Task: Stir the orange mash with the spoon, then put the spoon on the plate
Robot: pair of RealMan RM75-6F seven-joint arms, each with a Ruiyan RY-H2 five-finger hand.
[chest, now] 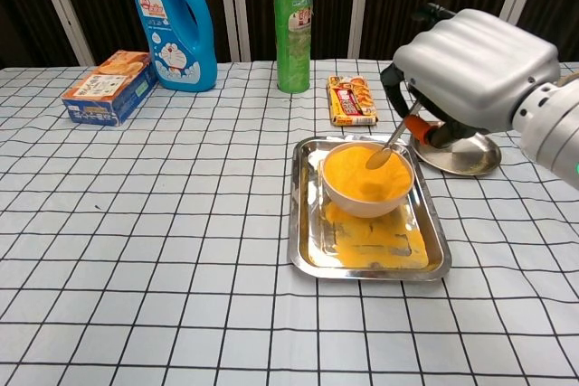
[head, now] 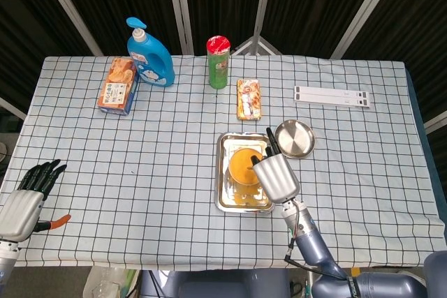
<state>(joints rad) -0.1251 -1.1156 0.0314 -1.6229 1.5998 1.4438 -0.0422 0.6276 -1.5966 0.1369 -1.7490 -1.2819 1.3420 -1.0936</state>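
The right hand [chest: 475, 70] fingers hold the spoon [chest: 387, 145] over the orange mash [chest: 362, 174]; left hand [head: 24, 200] fingers spread, holding nothing.

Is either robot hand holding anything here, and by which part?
The right robot hand holds the spoon by its handle end, bowl at the orange mash. The left robot hand holds nothing.

Bright even overhead light, sharp, soft shadows.

No print on bottle [chest: 175, 24] or can [chest: 293, 32] seems legible.
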